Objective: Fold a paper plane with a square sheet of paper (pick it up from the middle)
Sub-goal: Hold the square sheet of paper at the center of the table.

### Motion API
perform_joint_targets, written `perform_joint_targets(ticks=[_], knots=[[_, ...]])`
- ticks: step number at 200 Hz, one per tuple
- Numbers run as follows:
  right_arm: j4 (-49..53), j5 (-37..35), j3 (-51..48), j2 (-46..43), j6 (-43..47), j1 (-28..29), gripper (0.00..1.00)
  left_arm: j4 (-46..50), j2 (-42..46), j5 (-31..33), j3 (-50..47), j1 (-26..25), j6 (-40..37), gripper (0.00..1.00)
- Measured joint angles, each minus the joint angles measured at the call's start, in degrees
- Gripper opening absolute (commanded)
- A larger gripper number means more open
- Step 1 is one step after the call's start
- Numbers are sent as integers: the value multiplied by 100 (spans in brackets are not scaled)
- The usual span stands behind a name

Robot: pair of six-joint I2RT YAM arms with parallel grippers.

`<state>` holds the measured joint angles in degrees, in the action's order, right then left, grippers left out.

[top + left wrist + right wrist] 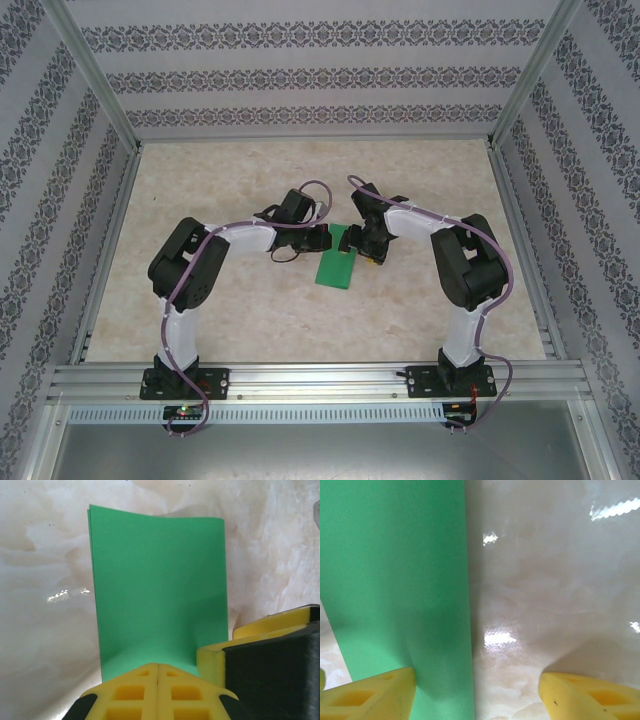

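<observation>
1. The folded green sheet of paper (335, 265) lies flat on the table (250, 320), between both claws.
2. Left claw (157, 680) is clenched, with its tips at the sheet's near edge; whether it pinches the sheet is unclear.
3. Right claw (477, 677) is released, one finger over the paper's edge and the other over bare table.

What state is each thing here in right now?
Green paper: folded in half, lying on the table.
Left end effector: shut, tips at the paper's edge.
Right end effector: open, one finger over the paper.
</observation>
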<state>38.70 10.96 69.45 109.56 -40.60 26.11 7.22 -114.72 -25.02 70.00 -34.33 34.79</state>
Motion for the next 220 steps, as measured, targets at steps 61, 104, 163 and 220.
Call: perform_joint_targets(ticks=[61, 104, 163, 220], knots=[[63, -13, 57, 37, -2, 4, 70, 341, -225, 4, 184, -74, -4, 0], [66, -20, 57, 37, -2, 4, 71, 437, -306, 44, 245, -76, -17, 0], [-101, 48, -57, -162, -24, 13, 75, 437, -306, 44, 245, -79, -22, 0], [-916, 424, -636, -1010, -162, -219, 29, 437, -310, 42, 245, -79, -22, 0]])
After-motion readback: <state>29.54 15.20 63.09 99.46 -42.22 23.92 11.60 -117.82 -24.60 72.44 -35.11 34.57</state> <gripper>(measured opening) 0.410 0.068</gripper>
